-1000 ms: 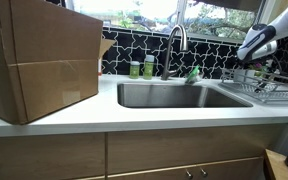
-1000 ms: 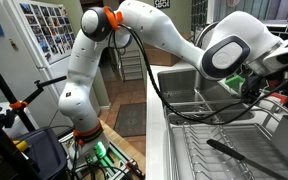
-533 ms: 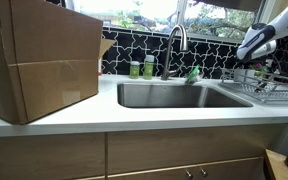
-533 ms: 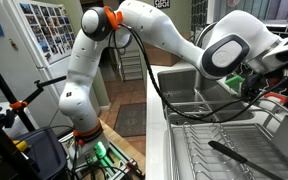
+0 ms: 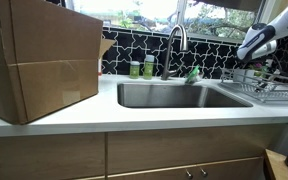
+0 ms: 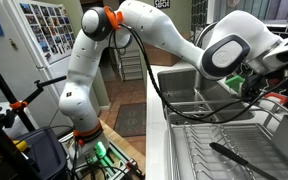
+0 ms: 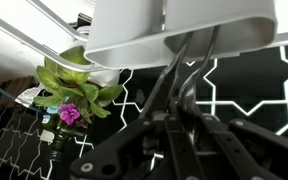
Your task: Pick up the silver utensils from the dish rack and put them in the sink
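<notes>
On the counter (image 5: pixel 134 118), the dish rack (image 5: pixel 276 93) lies beneath the gripper (image 5: pixel 259 68), perhaps touching.

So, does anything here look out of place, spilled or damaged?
Nothing looks spilled or damaged. One odd thing: a large cardboard box stands on the counter beside the sink, which is unusual for a kitchen worktop.

- No word, brand, number or sign can be read in any view.
- Two green bottles (image 5: pixel 141 68), at 12 o'clock behind the sink (image 5: pixel 174 95): labels too small to read.
- Sheets on the door (image 6: pixel 44 25), at 10 o'clock in an exterior view: print blurred.
- Cardboard box (image 5: pixel 39 60), at 9 o'clock on the worktop (image 5: pixel 134 115): plain brown faces.
</notes>
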### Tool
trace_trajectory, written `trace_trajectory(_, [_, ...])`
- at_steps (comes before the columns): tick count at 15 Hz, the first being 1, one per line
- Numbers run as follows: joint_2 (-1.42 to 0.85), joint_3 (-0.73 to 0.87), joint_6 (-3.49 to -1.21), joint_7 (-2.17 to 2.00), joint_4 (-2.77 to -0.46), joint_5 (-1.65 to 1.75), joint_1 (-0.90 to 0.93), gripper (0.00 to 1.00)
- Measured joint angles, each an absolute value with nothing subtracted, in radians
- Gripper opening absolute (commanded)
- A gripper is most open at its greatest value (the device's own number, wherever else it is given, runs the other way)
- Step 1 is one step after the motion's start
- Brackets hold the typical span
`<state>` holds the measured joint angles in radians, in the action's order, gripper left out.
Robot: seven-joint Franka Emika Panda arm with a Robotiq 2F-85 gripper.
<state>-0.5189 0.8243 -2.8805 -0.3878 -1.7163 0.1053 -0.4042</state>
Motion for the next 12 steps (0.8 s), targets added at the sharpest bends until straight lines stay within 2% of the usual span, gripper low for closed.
trace_trajectory(8, [-0.519, 0.824, -2.881, -0.388, -1.716, 0.104, -0.400, 0.99])
trace_trajectory(12, [-0.512, 0.830, -2.880, -0.388, -1.716, 0.104, -0.397, 1.00])
